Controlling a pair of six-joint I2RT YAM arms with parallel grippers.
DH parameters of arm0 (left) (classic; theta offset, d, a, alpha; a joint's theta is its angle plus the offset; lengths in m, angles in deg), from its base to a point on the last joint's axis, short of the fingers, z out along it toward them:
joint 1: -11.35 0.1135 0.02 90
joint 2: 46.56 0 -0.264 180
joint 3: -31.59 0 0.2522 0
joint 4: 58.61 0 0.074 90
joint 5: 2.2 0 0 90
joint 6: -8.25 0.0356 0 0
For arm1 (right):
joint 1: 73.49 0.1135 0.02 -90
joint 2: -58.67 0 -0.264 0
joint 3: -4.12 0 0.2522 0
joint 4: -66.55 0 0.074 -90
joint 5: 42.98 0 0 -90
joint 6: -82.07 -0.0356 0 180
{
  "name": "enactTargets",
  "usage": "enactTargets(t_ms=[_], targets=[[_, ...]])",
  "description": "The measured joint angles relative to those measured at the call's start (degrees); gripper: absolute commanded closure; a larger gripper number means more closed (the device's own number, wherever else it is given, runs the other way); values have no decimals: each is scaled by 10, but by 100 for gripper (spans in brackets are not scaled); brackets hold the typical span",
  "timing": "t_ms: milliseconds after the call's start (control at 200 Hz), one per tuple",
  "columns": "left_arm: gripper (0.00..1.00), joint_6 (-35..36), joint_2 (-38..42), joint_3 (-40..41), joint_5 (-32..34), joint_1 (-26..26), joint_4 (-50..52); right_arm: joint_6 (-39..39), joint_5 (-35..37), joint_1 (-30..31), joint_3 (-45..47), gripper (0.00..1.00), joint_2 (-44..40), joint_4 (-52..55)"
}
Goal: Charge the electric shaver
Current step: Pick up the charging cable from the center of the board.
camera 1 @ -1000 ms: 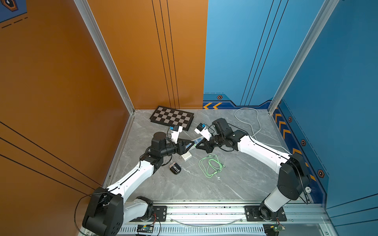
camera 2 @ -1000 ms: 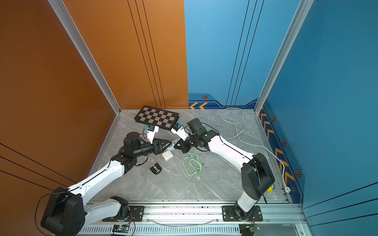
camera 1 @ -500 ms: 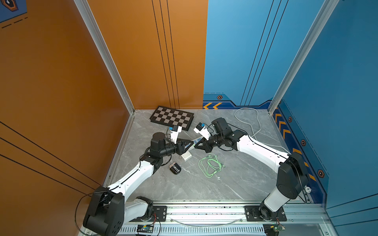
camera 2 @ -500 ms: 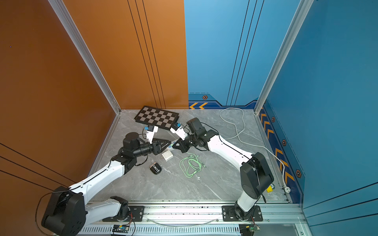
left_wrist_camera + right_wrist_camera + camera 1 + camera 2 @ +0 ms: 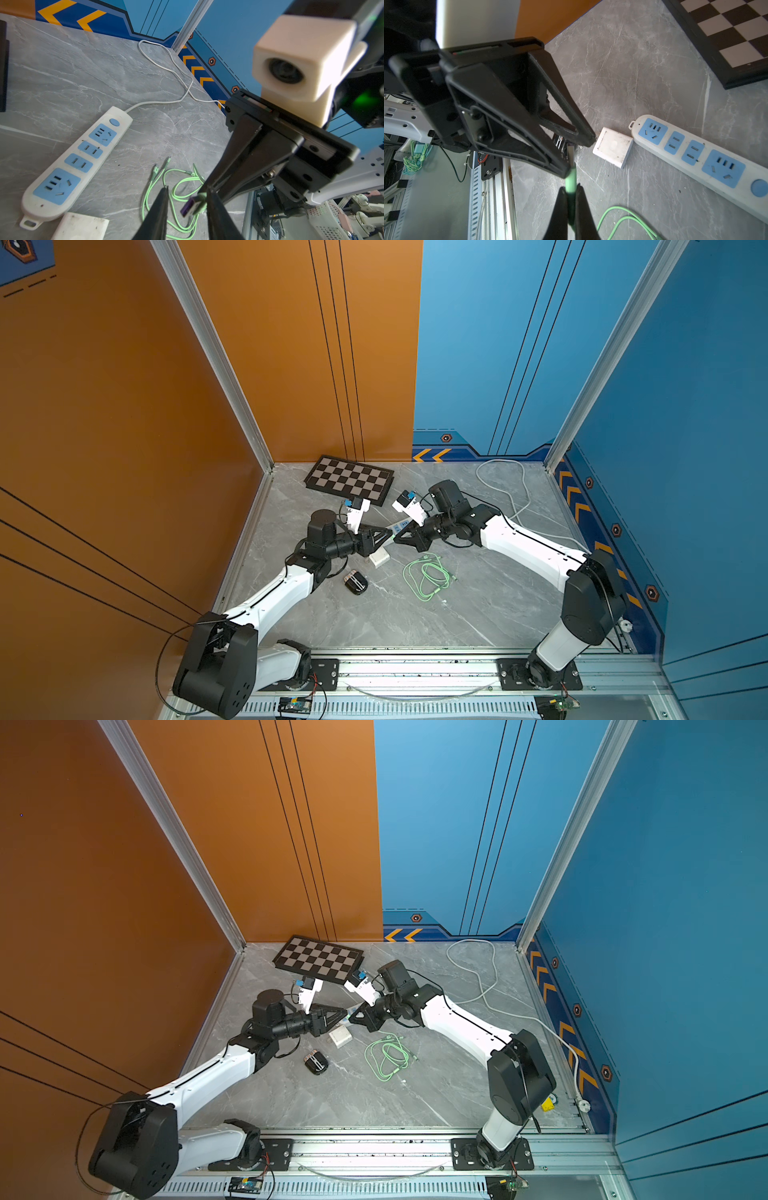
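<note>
We log: right gripper clamped on green cable | left gripper jaws apart astride its plug | electric shaver lies lower-left of both in a top view, axis upper-left to lower-right, left arm nearer.

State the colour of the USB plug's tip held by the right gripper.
The USB plug has a purple tip; clearest in the left wrist view.

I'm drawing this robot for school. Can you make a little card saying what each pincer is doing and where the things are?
Right pincer: shut on the green cable, just behind its plug
Left pincer: open, straddling that plug
Electric shaver: lying on the table, untouched
Charger block: on the table beside the power strip
</note>
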Motion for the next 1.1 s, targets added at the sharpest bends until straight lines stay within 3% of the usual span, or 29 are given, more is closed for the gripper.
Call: enactTargets(t_ms=[120, 200, 456, 566, 631, 1097], targets=[[86, 0, -2, 0, -16, 0, -3, 0, 1, 0, 0, 100, 1, 1], [100, -2, -2, -2, -28, 1, -10, 0, 0, -1, 0, 100, 3, 1], [100, 0, -3, -3, -23, 1, -9, 0, 4, -2, 0, 100, 5, 5], [100, -2, -5, -3, -20, 2, -10, 0, 11, -2, 0, 81, 5, 4], [100, -4, -5, -3, -16, 2, -9, -2, 22, 0, 1, 75, 4, -4], [100, -30, -8, -3, 48, 3, -9, -23, 148, 59, 94, 73, -54, -87]])
